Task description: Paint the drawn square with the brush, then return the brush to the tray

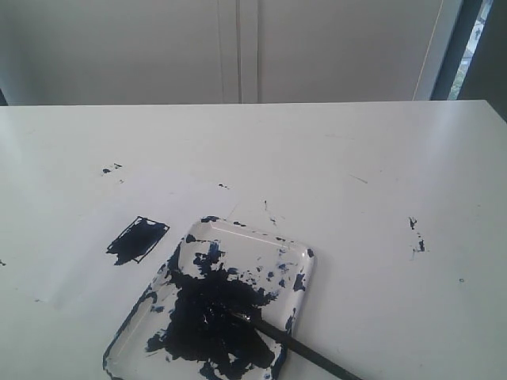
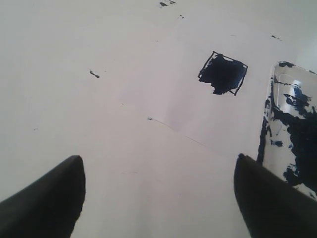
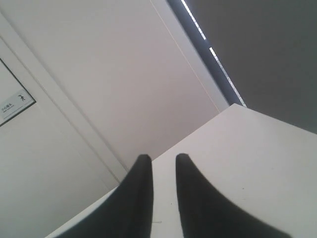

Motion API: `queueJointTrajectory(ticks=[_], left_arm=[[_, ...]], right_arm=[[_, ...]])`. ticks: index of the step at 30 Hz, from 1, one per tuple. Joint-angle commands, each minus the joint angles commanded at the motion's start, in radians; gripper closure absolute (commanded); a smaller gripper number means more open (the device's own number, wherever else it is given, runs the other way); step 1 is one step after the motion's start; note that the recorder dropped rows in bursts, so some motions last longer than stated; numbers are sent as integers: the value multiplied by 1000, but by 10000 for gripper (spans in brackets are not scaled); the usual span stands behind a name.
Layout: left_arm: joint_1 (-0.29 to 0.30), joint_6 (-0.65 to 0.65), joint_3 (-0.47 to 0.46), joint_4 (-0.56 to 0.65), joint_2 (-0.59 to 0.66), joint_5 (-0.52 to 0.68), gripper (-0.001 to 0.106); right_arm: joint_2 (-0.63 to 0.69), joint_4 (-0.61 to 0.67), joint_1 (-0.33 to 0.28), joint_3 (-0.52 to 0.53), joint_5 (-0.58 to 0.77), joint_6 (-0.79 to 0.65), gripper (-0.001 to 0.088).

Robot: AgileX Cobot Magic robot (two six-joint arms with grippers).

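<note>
Exterior view: neither of my grippers shows. The tray (image 1: 261, 235) sits low in frame on the white table (image 1: 380, 158). The brush (image 1: 309, 351) lies with its tip in the dark blotch, and its handle crosses the tray's right rim and runs out of frame. The drawn square (image 1: 137, 240), filled dark, lies just left of the tray, not touching it. Bare table spreads right and behind, dotted with paint specks (image 1: 417, 237).

Left wrist view: my left gripper (image 2: 158, 166) stands wide with nothing between its fingers, over bare table; the square and the tray rim lie ahead.

Right wrist view: my right gripper (image 3: 162, 161) shows a narrow, empty gap and points past the table's edge at the wall (image 3: 124, 74).
</note>
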Motion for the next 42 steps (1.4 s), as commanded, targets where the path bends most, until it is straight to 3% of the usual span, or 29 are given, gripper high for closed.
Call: queueJointTrajectory(ticks=[17,27,35,42], left_arm=[[0,0,0,0,0,0,219],[0,0,0,0,0,0,219],[0,0,0,0,0,0,219],[0,0,0,0,0,0,219]], right_arm=[[0,-20,0,2,20,0,697],[0,-410,0,4,-9,0,697],[0,-631,0,60,-312,-2,697],[0,-661,0,60,-153,55,697]])
